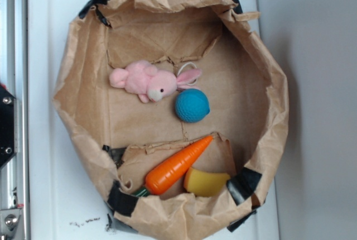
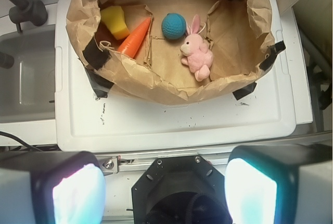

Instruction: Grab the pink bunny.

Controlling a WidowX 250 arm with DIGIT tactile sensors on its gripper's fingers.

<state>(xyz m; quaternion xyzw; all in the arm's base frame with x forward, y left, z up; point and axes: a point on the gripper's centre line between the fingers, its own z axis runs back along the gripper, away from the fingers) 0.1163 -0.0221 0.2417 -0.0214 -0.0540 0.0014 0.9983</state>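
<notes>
While the pink bunny [image 1: 146,82] [image 2: 196,53] lies on its side on the cardboard floor of the paper bag [image 1: 78,56] [image 2: 156,86], nothing touches it. A thin white loop shows by its ears in the exterior view. Its ears point past the blue ball [image 1: 192,105] [image 2: 173,26], which sits just beside its head, close but apparently apart. Beyond the ball, an orange toy carrot [image 1: 175,166] [image 2: 134,38] lies slantwise, and a yellow piece [image 1: 205,182] [image 2: 115,21] rests next to it near the bag wall. Black tape marks several points on the bag rim. The bag stands on a white tray [image 1: 39,139] [image 2: 171,122].

In the wrist view, the gripper [image 2: 165,193] is well apart from the bag, outside its rim. Its two fingers [image 2: 73,195] stand wide apart at the bottom corners, released, with nothing between them. A grey sink [image 2: 26,78] is visible left of the tray.
</notes>
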